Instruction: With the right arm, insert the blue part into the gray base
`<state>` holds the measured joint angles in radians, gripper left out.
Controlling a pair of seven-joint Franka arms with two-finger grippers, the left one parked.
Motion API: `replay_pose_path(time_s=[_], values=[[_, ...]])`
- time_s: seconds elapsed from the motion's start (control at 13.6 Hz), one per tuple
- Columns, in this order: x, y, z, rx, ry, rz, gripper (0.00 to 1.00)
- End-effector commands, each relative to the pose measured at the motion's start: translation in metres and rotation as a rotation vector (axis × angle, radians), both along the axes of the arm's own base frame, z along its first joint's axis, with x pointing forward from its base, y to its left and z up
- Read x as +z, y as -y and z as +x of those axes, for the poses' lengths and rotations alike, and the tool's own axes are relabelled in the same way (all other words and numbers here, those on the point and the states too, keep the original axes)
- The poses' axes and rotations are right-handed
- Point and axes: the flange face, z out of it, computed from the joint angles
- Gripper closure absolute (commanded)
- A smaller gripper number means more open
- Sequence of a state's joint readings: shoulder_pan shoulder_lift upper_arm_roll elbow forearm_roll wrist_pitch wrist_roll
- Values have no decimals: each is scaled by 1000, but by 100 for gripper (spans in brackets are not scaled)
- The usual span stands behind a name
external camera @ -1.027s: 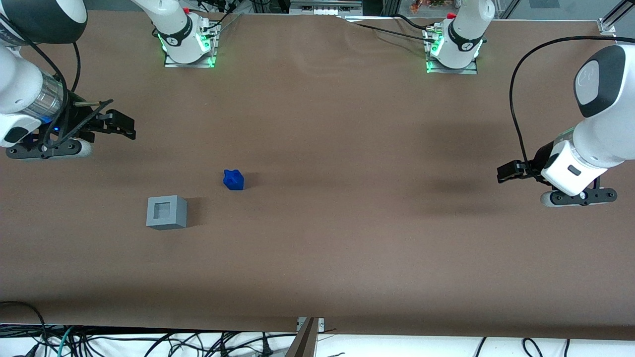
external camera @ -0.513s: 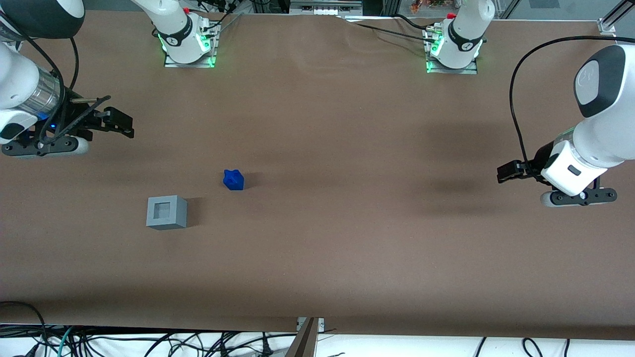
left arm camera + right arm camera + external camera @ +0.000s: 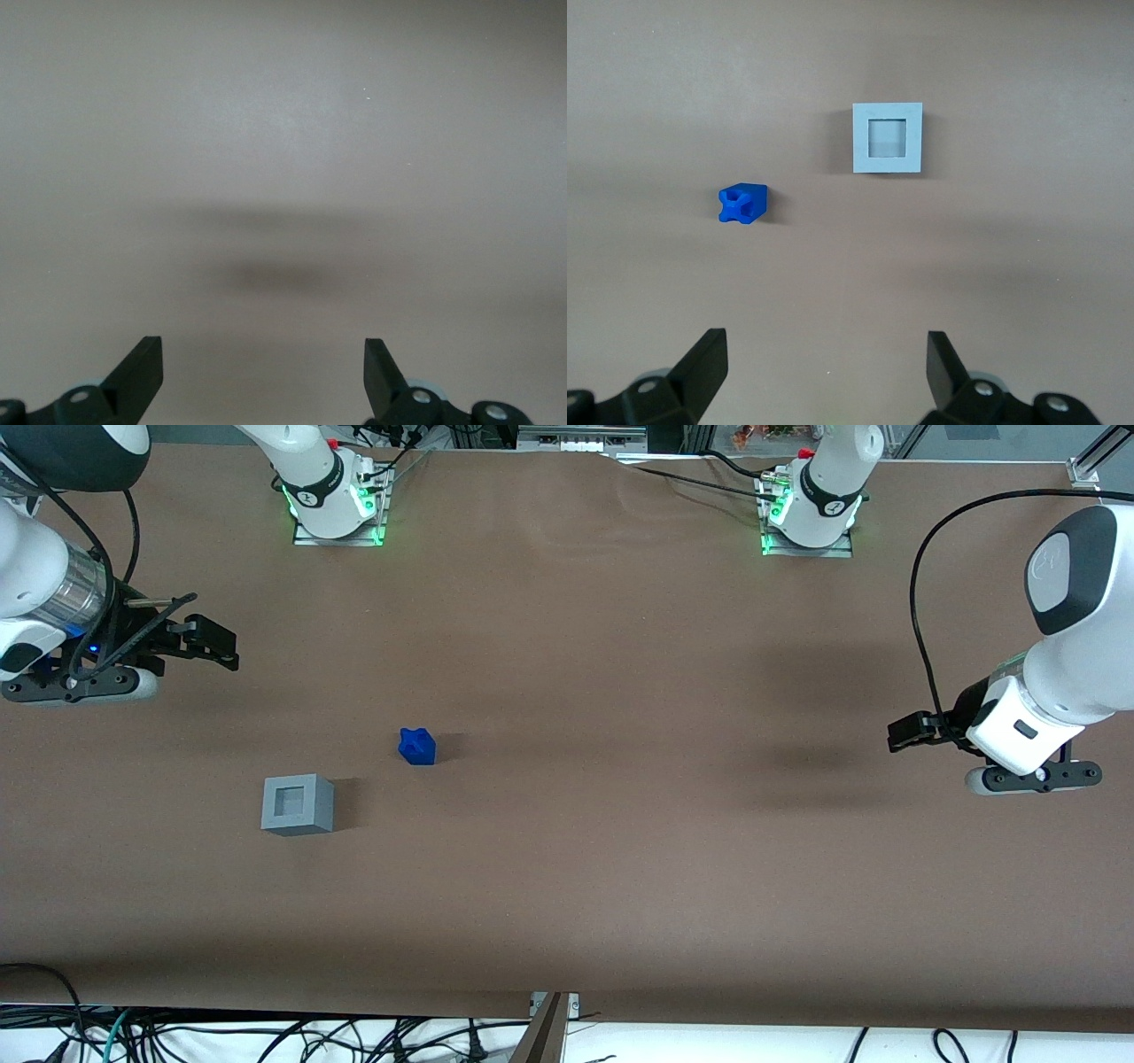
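Gray base [image 3: 298, 804]: sits on the brown tabletop [image 3: 620, 850], nearest the front camera, recess in its top facing up; also seen from the wrist [image 3: 887, 139].
Blue part [image 3: 417, 746]: on the tabletop a little farther from the front camera, near the base but apart from it; notched top up [image 3: 741, 204].
Gripper [image 3: 190, 640]: of the right arm [image 3: 40, 593], farthest from the front camera, above the tabletop's edge at the working arm's end; fingers [image 3: 704, 359] spread wide, holding nothing, well apart from both pieces.

One blue part [image 3: 417, 746], one gray base [image 3: 298, 804], and one working pincer [image 3: 211, 641] above the table
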<state>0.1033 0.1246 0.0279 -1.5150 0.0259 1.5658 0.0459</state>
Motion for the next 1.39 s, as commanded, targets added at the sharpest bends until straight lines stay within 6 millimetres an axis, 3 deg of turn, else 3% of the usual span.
replay_pose_path(time_s=[0.0, 0.95, 1.17, 1.32], values=[[8, 2, -6, 24, -1, 1, 1], [7, 2, -5, 22, -4, 3, 1], [2, 2, -5, 19, -12, 3, 1], [-11, 0, -3, 6, -25, 2, 1]])
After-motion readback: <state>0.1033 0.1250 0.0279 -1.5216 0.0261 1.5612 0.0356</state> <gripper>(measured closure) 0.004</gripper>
